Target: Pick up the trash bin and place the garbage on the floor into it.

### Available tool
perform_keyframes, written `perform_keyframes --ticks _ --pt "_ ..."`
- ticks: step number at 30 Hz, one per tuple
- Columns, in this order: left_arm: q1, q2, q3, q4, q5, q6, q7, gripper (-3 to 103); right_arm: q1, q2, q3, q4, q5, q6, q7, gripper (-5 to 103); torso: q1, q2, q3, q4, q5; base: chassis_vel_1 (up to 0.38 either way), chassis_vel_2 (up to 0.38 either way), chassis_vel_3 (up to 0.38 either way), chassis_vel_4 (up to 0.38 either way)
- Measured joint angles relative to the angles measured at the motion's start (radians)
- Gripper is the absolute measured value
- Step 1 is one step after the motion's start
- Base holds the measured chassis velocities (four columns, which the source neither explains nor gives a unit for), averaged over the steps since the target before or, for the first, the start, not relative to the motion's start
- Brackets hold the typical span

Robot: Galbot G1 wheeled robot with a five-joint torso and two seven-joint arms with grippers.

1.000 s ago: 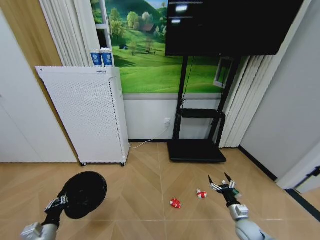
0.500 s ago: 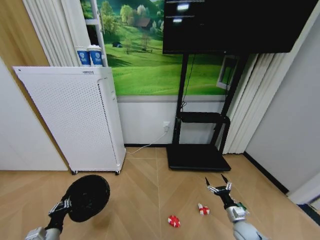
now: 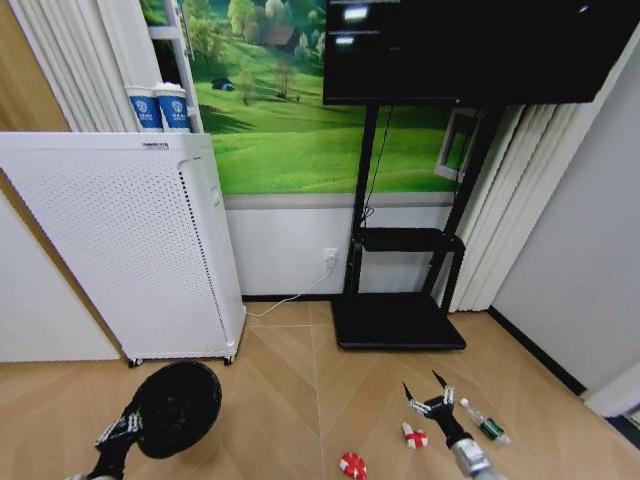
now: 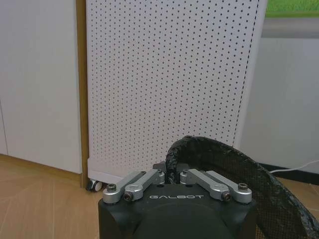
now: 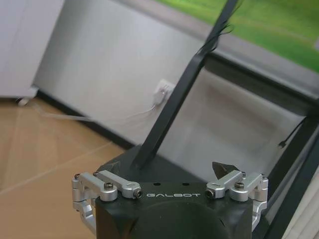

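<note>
The trash bin (image 3: 176, 407) is carried at the lower left of the head view, lifted off the floor (image 3: 290, 400) and tipped so that its mouth faces partly forward; the left tool (image 3: 118, 433) is clenched on its rim, and in the left wrist view the two fingers (image 4: 142, 181) are seen pinched together on the black mesh edge (image 4: 172, 159). The right tool (image 3: 431, 400) is held low over the parquet with its fingers spread wide and nothing between them; this is borne out by the right wrist view (image 5: 169, 191).

The garbage lies on the floor around that tool: a red-and-white wrapper (image 3: 415, 436) just beside it, a second one (image 3: 352, 464) nearer the lower edge, and a small clear bottle with a green label (image 3: 486, 424) just to the right.

The step in hand is judged to be the reach for the first piece, most likely the nearest wrapper; the spread fingers should be brought down astride it, squarely and close to the wood, since a crumpled, light thing may be pushed away by a glancing touch; the bin should be kept firmly pinched and brought upright, mouth up, near the pickup so that the carry is short.
</note>
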Motion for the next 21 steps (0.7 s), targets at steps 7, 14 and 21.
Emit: perform_keyframes --ticks 7,14,21 --pt "0.02 -0.025 -0.001 0.019 0.019 -0.01 0.006 8 0.056 0.0 -0.159 -0.094 -0.066 0.026 -0.022 100 0.0 0.0 0.0 -0.0002 0.0003 0.0 0.0 0.0 0.0" --pt "0.03 -0.048 -0.013 0.044 0.024 -0.02 0.009 8 0.206 0.04 -0.386 -0.228 -0.154 0.047 -0.041 100 0.0 0.0 0.0 0.0 0.0001 0.0 0.0 0.0 0.0" --pt "0.037 -0.058 -0.021 0.053 0.025 -0.025 0.011 8 0.285 0.073 -0.517 -0.289 -0.172 0.06 -0.041 100 0.0 0.0 0.0 0.0004 0.0004 0.0 0.0 0.0 0.0"
